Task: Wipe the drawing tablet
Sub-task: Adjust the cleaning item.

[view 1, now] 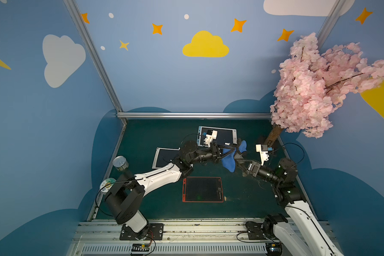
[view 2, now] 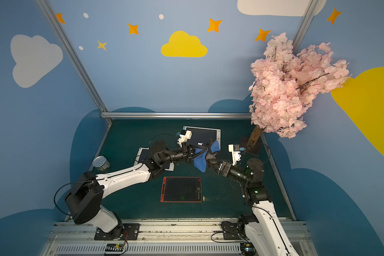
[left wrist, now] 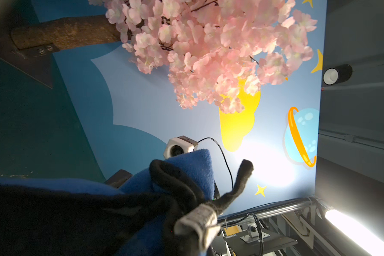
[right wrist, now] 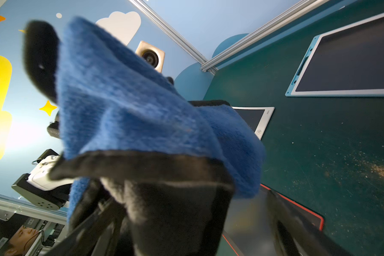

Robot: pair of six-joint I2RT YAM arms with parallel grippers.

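In both top views the left end effector (view 1: pixel 232 148) is pinching the blue cloth (view 1: pixel 230 164) near its upper part, jaws together on it. The cloth is hanging in the air well above the counter (view 1: pixel 242 199). The right end effector (view 1: pixel 238 157) is reaching in from the opposite side with its jaws standing wide apart at the cloth's black hem, gripping nothing as far as I can see. The red-framed tablet (view 1: pixel 202 189) is lying flat near the front middle of the counter, apart from the cloth. I am guessing it is the one to wipe, though a white-framed tablet (view 1: pixel 164 158) and a blue-framed tablet (view 1: pixel 217 135) are lying further back. In the left wrist view the cloth (left wrist: pixel 186 172) is bunching into folds, with a loose black strip sticking out, so the hold looks narrow. In the right wrist view the cloth (right wrist: pixel 131 106) is draping over and between the spread jaws, and the red-framed tablet (right wrist: pixel 297 210) is showing beyond it. This looks like a handover, and to my eye the right jaws should be closing on a thick fold rather than the thin hem. The left should be letting go only once that grip is firm. The cloth should then be coming down flat on the screen, without its tail dragging across the other tablets.
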